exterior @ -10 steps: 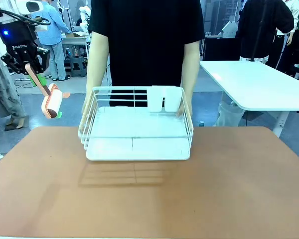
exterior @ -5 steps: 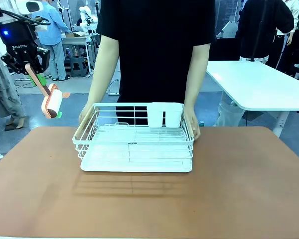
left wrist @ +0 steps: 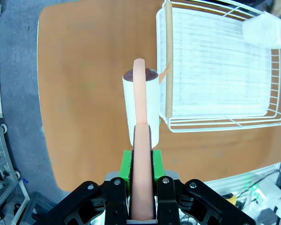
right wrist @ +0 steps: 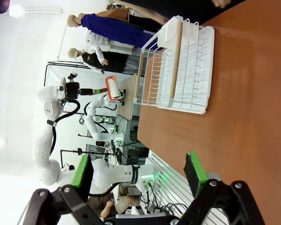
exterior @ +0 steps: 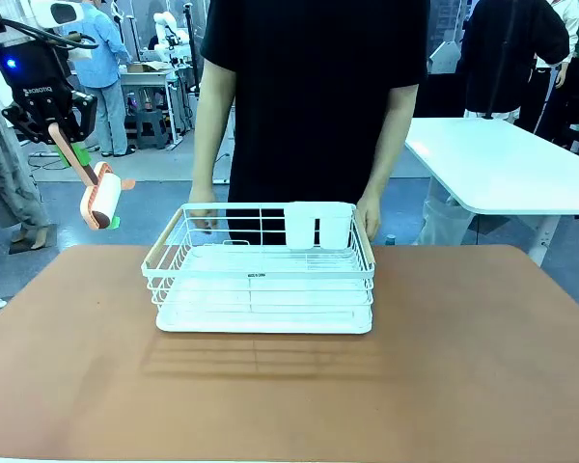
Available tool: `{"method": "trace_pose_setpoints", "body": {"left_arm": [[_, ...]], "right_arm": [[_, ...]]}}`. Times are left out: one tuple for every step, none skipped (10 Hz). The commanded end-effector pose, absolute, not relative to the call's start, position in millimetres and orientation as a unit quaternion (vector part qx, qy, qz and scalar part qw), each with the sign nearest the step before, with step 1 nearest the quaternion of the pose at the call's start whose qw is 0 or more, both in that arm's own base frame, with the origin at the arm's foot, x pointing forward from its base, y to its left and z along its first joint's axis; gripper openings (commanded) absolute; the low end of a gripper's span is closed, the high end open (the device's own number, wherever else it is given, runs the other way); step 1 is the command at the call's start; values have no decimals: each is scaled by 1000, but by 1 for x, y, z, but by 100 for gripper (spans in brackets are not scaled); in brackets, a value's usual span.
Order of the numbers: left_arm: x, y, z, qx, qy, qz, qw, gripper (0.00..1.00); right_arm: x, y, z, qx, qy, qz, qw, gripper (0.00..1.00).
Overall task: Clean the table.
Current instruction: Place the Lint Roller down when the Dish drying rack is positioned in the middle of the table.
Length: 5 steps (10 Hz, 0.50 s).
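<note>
While my left gripper (exterior: 60, 130) pinches the lint roller (exterior: 100, 193) off the table's (exterior: 289, 386) far-left corner, my right gripper (right wrist: 138, 171) hangs spread.

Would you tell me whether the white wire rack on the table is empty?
Empty: the rack shows bare wires and tray, though its white cup holder's inside is hidden.
</note>
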<state>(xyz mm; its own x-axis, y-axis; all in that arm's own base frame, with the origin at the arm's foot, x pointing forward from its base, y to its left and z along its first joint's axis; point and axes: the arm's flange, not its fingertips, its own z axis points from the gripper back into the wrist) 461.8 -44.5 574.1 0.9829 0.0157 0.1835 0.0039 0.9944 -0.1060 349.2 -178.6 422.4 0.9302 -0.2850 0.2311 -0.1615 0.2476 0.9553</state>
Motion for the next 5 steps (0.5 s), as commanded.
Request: {"method": "trace_pose_setpoints", "body": {"left_arm": [[461, -42, 578, -55, -96, 5, 994, 21], [461, -42, 578, -55, -96, 5, 994, 21], [461, -42, 578, -55, -96, 5, 994, 21], [461, -42, 578, -55, -96, 5, 994, 21], [461, -42, 578, -55, -96, 5, 994, 21]], "right_arm": [[349, -178, 426, 612, -182, -43, 768, 100], [349, -178, 426, 612, -182, -43, 768, 100], [349, -178, 426, 612, -182, -43, 768, 100], [349, -178, 426, 612, -182, -43, 768, 100], [349, -178, 426, 612, -182, -43, 768, 100]]}}
